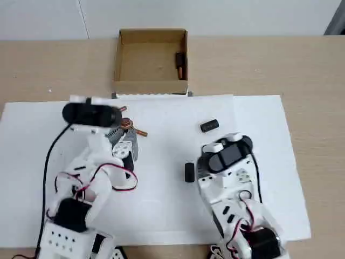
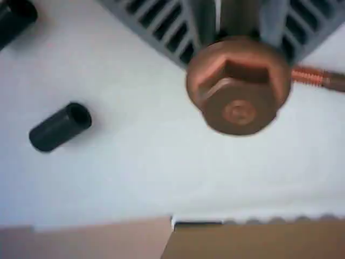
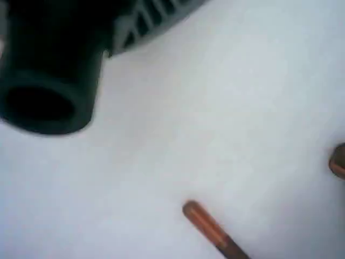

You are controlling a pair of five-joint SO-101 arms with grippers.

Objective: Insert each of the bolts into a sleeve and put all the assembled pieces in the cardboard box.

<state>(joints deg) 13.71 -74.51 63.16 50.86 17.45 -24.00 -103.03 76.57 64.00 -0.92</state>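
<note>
Teamwork: clamping the left tool (image 1: 125,132) tight on a copper bolt (image 2: 237,86) and the right tool (image 1: 198,171) tight on a black sleeve (image 3: 48,81), both over the white sheet (image 1: 161,194) on the tabletop (image 1: 54,65), likely lining them up for pushing the bolt inside.

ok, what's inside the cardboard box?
One assembled piece, copper bolt in black sleeve, lies against a side wall of the cardboard box. Remaining visible floor is bare; the near wall hides a strip.
</note>
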